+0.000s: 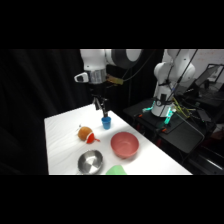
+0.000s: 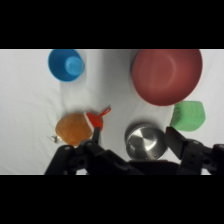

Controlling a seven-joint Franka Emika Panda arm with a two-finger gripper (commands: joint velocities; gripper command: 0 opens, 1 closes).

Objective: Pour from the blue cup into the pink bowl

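Observation:
The blue cup (image 1: pixel 106 122) stands upright near the far edge of the white table (image 1: pixel 60 145). Seen from above in the wrist view, the blue cup (image 2: pixel 66 64) is at the upper left, open side up. The pink bowl (image 1: pixel 124 145) sits to the right of the cup and nearer the front; in the wrist view the pink bowl (image 2: pixel 166 75) lies at the upper right. My gripper (image 1: pixel 101 106) hangs above the table, well up and not over the cup, not touching it. In the wrist view the gripper (image 2: pixel 135 142) is open, with nothing held.
A shiny silver bowl (image 1: pixel 90 161) (image 2: pixel 145 142) sits at the front. A light green object (image 1: pixel 117 170) (image 2: pixel 188 116) lies at the front edge beside it. An orange-brown item with a red part (image 1: pixel 86 133) (image 2: pixel 74 128) lies left of the cup. Dark equipment (image 1: pixel 170 125) stands past the table's right edge.

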